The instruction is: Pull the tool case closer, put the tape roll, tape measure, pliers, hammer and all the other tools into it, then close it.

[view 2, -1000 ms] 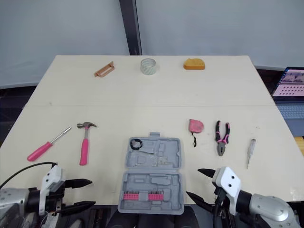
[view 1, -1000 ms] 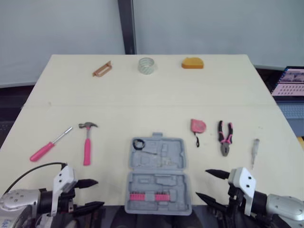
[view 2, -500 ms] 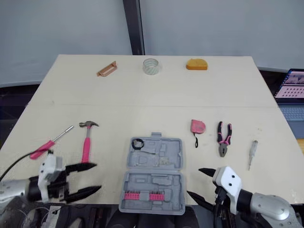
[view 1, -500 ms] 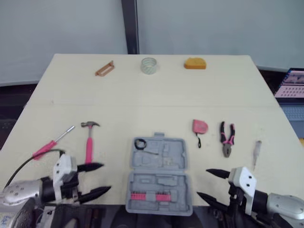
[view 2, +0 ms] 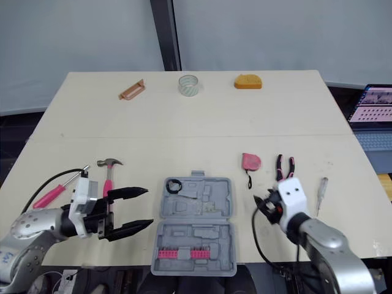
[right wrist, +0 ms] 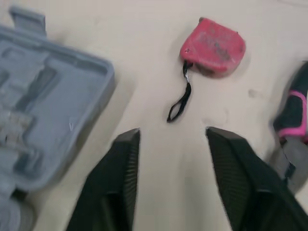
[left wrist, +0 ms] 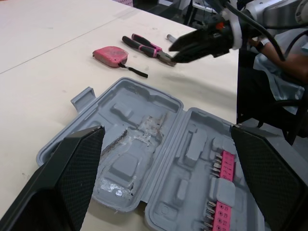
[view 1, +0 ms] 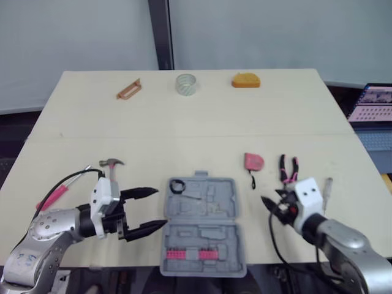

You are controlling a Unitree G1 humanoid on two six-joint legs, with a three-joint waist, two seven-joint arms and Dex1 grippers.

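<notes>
Tool case (view 1: 204, 226) of moulded grey plastic lies open; left gripper (view 1: 160, 207), right gripper (right wrist: 172, 131) released.

- Hammer (view 1: 111, 163): handle hidden behind left gripper (view 1: 160, 207).
- Pliers (view 1: 283, 166): nose end hidden behind right gripper (view 1: 267, 209).
- Laptop (view 1: 372, 104): cut off by picture's edge.

Hammer (view 1: 111, 166) left of tool case (view 1: 202, 224)
</notes>
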